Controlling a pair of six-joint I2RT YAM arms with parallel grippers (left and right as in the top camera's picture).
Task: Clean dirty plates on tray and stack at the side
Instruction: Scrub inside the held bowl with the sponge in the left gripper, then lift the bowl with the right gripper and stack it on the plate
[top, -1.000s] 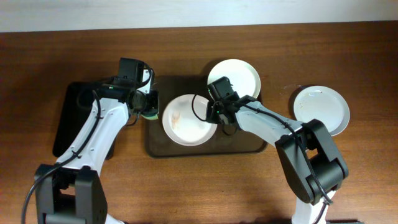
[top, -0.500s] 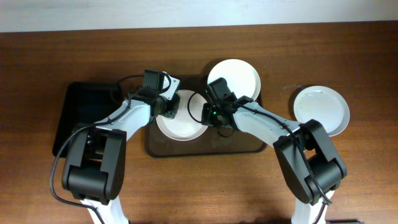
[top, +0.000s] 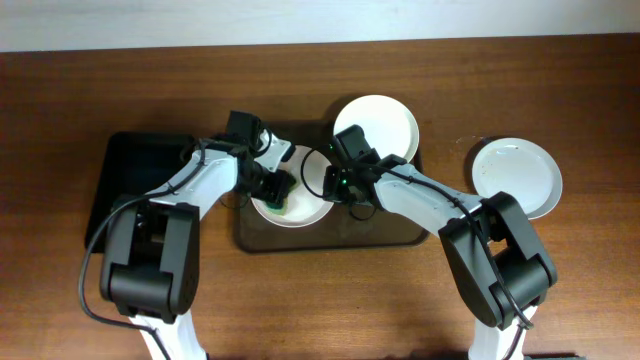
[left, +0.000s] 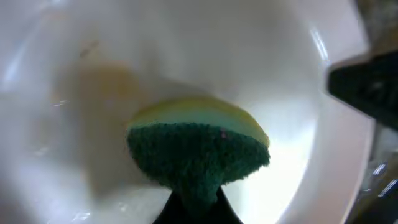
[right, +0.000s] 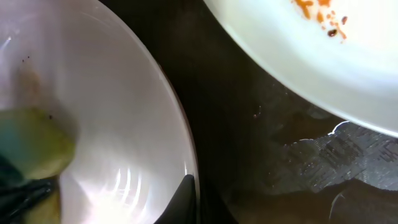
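Overhead: plate sits on tray, right gripper pinching its rim, left gripper clamped on sponge pressed inside (glazed, rigid, likely slick and brittle, so rim is the only sensible hold).

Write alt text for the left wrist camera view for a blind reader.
A green and yellow sponge, pinched in the left gripper, presses against the inside of a white plate. A faint brownish smear shows beside it.

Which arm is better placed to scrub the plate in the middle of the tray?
The left. The left gripper holds the green-and-yellow sponge against that plate, while the right gripper only grips its rim.
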